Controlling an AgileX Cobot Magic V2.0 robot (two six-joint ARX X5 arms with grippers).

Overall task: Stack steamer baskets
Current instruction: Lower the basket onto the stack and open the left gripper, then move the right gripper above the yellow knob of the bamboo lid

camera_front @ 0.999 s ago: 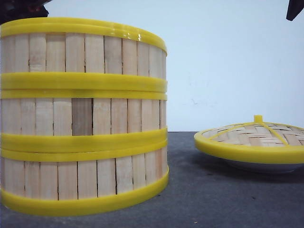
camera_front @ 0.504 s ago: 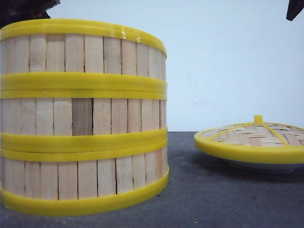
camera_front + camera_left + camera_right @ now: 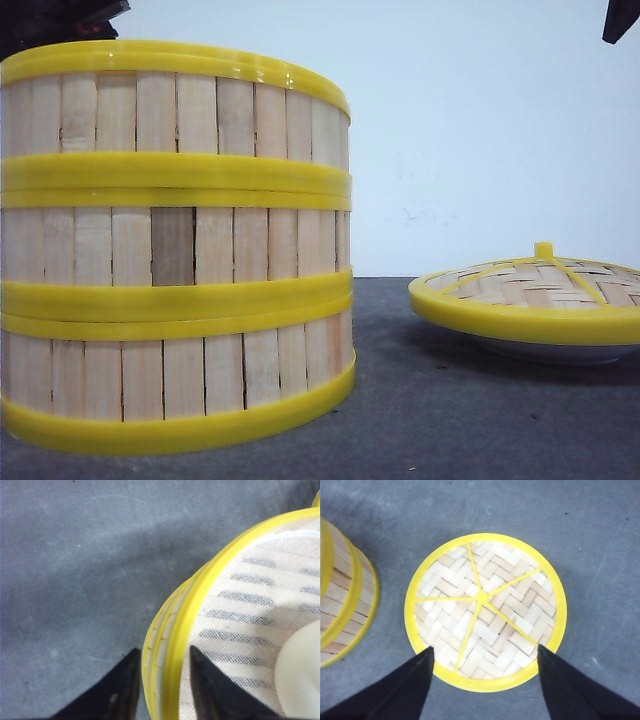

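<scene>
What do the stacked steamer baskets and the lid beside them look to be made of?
Steamer baskets: pale matte vertical slats, apparently wood or bamboo, with glossy yellow rims that look like plastic. Lid: woven pale strips in a herringbone pattern, likely bamboo, with yellow rim, ribs and knob, probably plastic.

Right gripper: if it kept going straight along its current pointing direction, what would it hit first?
Most likely the woven lid: the right gripper hangs open above it, fingers to either side of its yellow rim. Depth is unclear, so the fingertips might pass just outside the rim and reach the table.
</scene>
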